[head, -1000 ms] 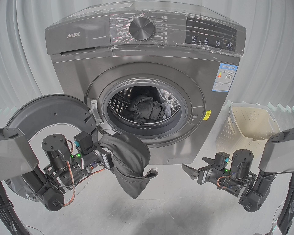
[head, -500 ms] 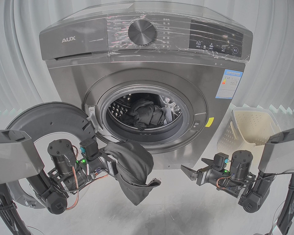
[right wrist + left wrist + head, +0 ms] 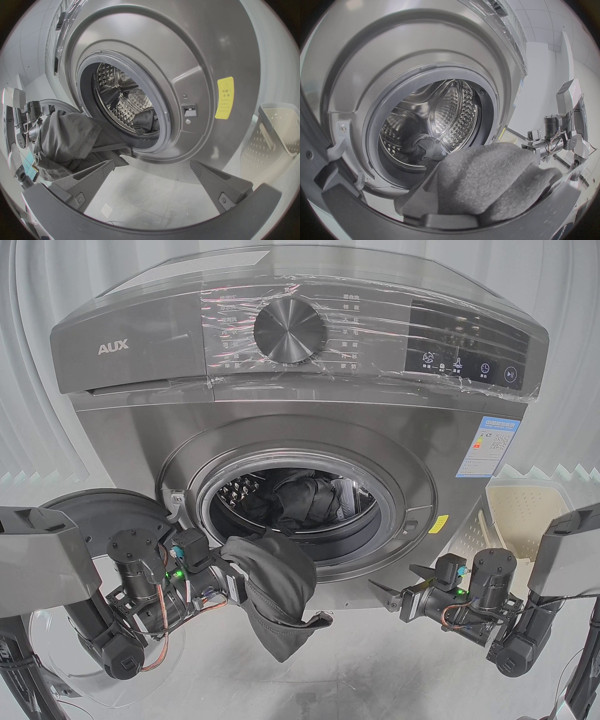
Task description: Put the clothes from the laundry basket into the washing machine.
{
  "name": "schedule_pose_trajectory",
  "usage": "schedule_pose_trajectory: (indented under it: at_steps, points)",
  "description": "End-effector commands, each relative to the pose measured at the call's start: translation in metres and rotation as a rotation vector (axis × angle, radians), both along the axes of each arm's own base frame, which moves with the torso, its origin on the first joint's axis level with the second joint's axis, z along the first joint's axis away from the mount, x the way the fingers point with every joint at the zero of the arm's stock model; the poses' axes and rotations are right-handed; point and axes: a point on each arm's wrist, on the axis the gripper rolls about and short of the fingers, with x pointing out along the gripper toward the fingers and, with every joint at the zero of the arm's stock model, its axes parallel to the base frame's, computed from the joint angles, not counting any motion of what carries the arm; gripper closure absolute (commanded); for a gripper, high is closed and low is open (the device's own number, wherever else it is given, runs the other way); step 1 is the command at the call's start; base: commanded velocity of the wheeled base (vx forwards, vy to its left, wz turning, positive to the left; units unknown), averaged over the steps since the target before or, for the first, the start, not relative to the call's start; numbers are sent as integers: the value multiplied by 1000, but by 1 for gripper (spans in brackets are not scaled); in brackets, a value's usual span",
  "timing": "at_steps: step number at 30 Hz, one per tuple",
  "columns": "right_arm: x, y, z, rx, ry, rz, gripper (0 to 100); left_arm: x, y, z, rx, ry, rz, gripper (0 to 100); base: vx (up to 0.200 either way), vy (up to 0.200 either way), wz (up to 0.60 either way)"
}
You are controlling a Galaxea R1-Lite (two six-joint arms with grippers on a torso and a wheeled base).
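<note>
The grey washing machine [image 3: 294,415] stands in front with its door [image 3: 106,515] swung open to the left. Dark clothes [image 3: 300,496] lie in the drum [image 3: 450,109]. My left gripper [image 3: 247,580] is shut on a dark grey garment [image 3: 275,590], which drapes over it and hangs down. The garment touches the lower left rim of the drum opening and also appears in the wrist views [image 3: 487,175] [image 3: 72,134]. My right gripper [image 3: 392,580] is low at the machine's front right, open and empty, with its jaws spread wide [image 3: 153,175]. The cream laundry basket [image 3: 525,515] stands right of the machine.
The open door takes up the space at the far left behind my left arm. Bare grey floor [image 3: 375,665] lies below both grippers. The basket [image 3: 278,134] is close to my right arm, and a pleated curtain [image 3: 31,365] runs behind the machine.
The head view has drawn closer to the machine. My left gripper has carried the garment up to the lower rim of the drum opening. The right gripper stays open in the same pose.
</note>
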Motion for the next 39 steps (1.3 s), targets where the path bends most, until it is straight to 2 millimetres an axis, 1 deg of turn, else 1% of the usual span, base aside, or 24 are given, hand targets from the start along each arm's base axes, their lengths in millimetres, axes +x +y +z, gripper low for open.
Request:
schedule_pose_trajectory:
  at_steps: [1,2,4,5,7,12,14,18,20,21,22,27,28,29,31,34,36,37,39]
  points:
    - [-8,6,3,2,-3,32,0,-1,-4,-1,0,-2,-11,100,0,0,0]
    - [-14,10,7,6,-10,56,0,-1,-11,0,-6,-6,-7,100,0,0,0]
    - [-17,13,9,10,-16,72,0,10,-23,-2,-33,-17,-2,100,0,0,0]
    - [-18,13,9,10,-16,73,0,13,-26,-3,-38,-17,-3,100,0,0,0]
    - [-22,13,7,0,-1,81,0,26,-34,-10,-52,-13,-11,100,0,0,0]
    - [-26,14,5,-6,9,92,0,42,-44,-23,-58,-13,-26,100,0,0,0]
    - [-27,14,4,-10,15,95,0,51,-49,-31,-58,-13,-24,100,0,0,0]
    - [-30,16,4,-10,15,108,0,77,-62,-40,-89,-56,-19,100,0,0,0]
    - [-30,16,4,-12,17,105,0,92,-70,-40,-130,-87,-18,100,0,0,0]
    - [-30,16,4,-12,17,105,0,92,-70,-40,-130,-87,-18,100,0,0,0]
    - [-31,15,3,-16,23,105,0,102,-77,-37,-168,-103,-11,100,0,0,0]
    - [-32,13,2,-18,27,104,0,122,-90,-43,-173,-90,19,100,0,0,0]
    - [-32,13,2,-18,27,104,0,122,-90,-43,-173,-90,19,100,0,0,0]
    - [-34,12,2,-22,32,104,0,133,-95,-43,-176,-89,66,100,0,0,0]
    - [-35,12,1,-25,37,105,0,145,-101,-41,-188,-102,104,100,0,0,0]
    - [-35,12,1,-25,37,105,0,157,-107,-39,-188,-102,117,100,0,0,0]
    - [-35,12,1,-25,37,105,0,159,-109,-39,-182,-95,118,100,0,0,0]
    - [-35,12,0,-26,39,105,0,165,-112,-37,-177,-86,119,100,0,0,0]
    - [-35,12,0,-28,41,105,0,171,-115,-39,-169,-73,122,100,0,0,0]
